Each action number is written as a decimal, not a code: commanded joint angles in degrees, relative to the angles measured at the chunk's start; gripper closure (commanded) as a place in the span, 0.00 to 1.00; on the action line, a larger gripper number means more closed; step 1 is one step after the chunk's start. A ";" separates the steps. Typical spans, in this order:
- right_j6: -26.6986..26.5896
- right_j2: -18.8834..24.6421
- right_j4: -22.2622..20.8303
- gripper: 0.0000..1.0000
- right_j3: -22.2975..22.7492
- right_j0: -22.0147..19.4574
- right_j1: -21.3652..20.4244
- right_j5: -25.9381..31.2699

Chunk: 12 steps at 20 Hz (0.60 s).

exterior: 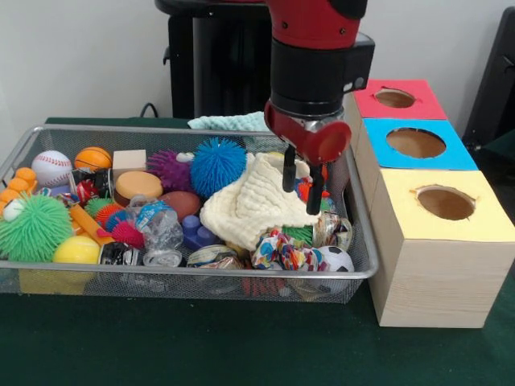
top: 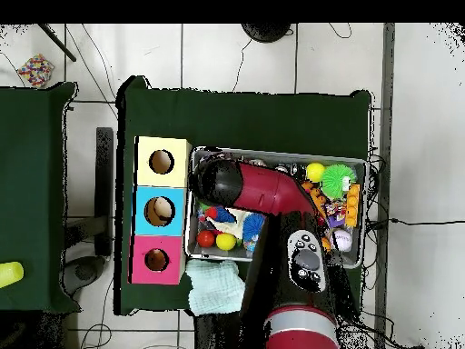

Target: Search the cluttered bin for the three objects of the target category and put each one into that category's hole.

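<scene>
Although the red and black gripper (exterior: pixel 303 183) hangs low over the right end of the wide silver wire-mesh bin (exterior: pixel 48 268) in the front view, its two dark fingers (exterior: pixel 288 174) stand apart and hold nothing; they sit just above the right edge of a pale cream waffle-weave cloth (exterior: pixel 251 203), with small toys crowded beneath; the white fabric piece with multicolour polka dots (exterior: pixel 283 251) lies crumpled against the near rim, in front of the gripper and beside a small black-and-white football (exterior: pixel 338 259); a blue spiky rubber ball (exterior: pixel 217 164) sits just left of the cream cloth; my judgement is that a descent from here could pinch hard toys along with cloth, or catch only a loose fold that slips out on the lift; the round hole in the yellow top of the pale wooden box (exterior: pixel 445 203) lies just right of the bin, so a trailing corner could snag on the rim on the way across.

From overhead, the arm hides the bin's left end, nearest the three boxes, so the fingers cannot be read there; the yellow-topped hole (top: pixel 162 162) sits next to the blue-topped hole (top: pixel 159 211); releasing short of it would miss; a pale green cloth (top: pixel 216 286) lies outside the bin.
</scene>
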 commanded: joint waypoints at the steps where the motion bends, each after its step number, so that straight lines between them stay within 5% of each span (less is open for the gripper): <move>1: 3.08 -2.52 -4.56 0.00 -0.93 1.81 6.89 -4.46; 12: 5.80 -16.86 -8.99 0.00 -8.18 10.61 9.51 -1.67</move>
